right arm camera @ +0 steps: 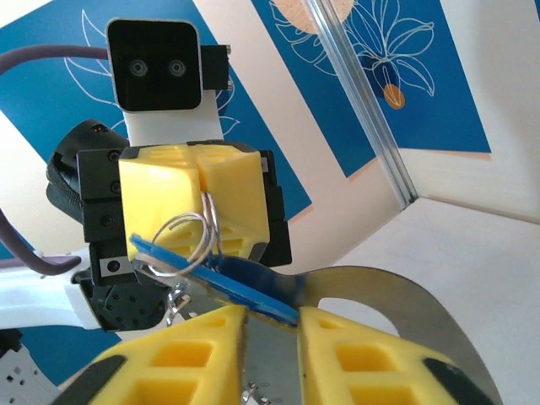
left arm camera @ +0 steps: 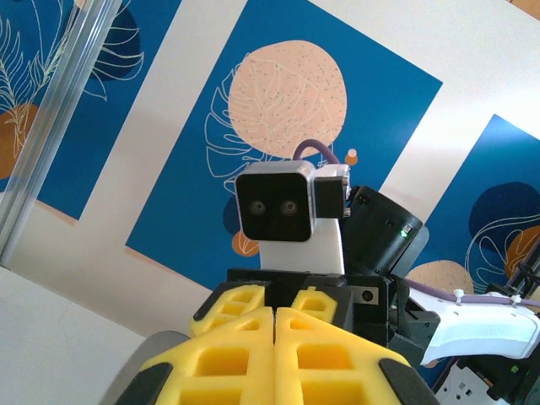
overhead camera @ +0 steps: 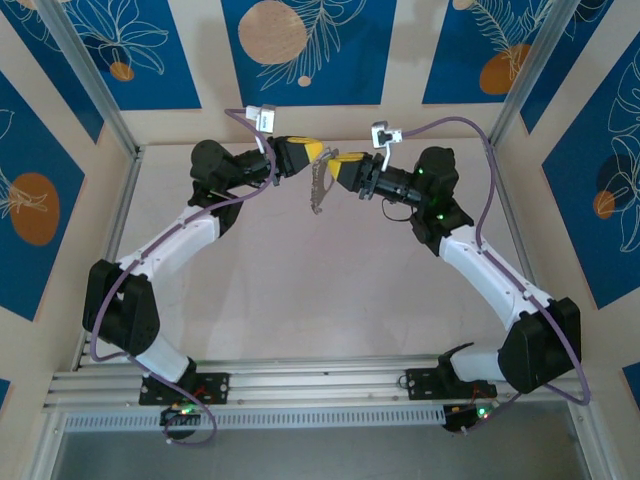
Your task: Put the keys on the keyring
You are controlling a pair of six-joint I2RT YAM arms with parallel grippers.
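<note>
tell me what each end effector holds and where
Left end effector: shut on the silvery metal wire ring, by its loop's top. Right end effector: fingers flank one end of the small blue plastic-headed key; whether they grip it cannot be told.

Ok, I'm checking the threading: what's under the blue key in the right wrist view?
The grey tag shows beneath the blue key, with part of its oval hole visible. The right gripper's yellow fingers cover much of the tag's lower part.
</note>
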